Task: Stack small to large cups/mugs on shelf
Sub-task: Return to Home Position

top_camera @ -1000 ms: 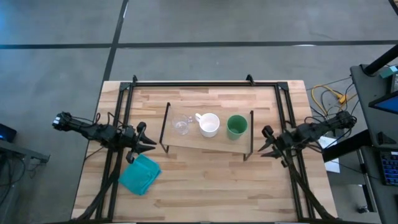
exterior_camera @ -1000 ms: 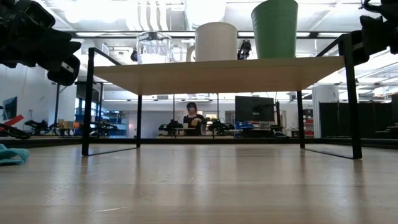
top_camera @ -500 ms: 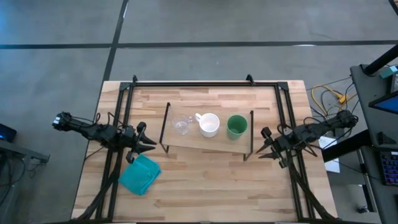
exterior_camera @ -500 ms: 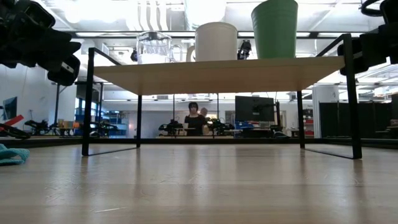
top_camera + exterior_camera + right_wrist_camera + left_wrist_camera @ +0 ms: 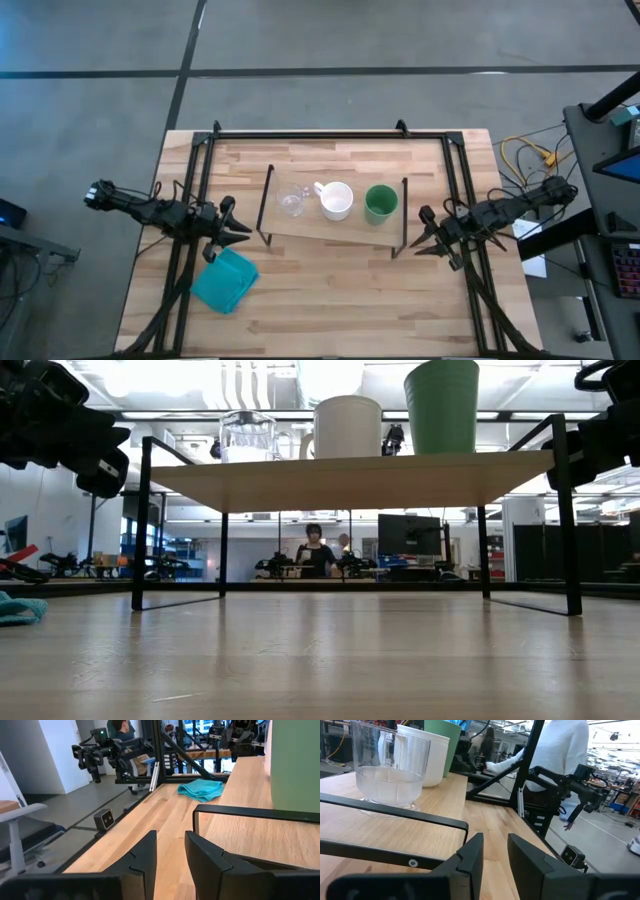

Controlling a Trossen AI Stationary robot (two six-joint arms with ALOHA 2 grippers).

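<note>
The clear glass cup (image 5: 291, 201), the white handled mug (image 5: 336, 200) and the green cup (image 5: 380, 203) stand upright in a row, left to right, on the light-wood shelf (image 5: 330, 229). In the low view the glass cup (image 5: 247, 436), the mug (image 5: 347, 426) and the green cup (image 5: 441, 406) rest on their bases on the board (image 5: 350, 478). My left gripper (image 5: 243, 233) is just off the shelf's left end, slightly open and empty (image 5: 495, 850). My right gripper (image 5: 420, 232) is just off the shelf's right end, slightly open and empty (image 5: 170, 845).
A teal folded cloth (image 5: 225, 279) lies on the table near my left gripper, toward the near edge. The shelf's black wire legs (image 5: 141, 525) stand at both its ends. A black frame (image 5: 310, 133) runs along the table's edges. People show in the room beyond.
My right gripper has come down slightly. The cups and the shelf have stayed where they were.
</note>
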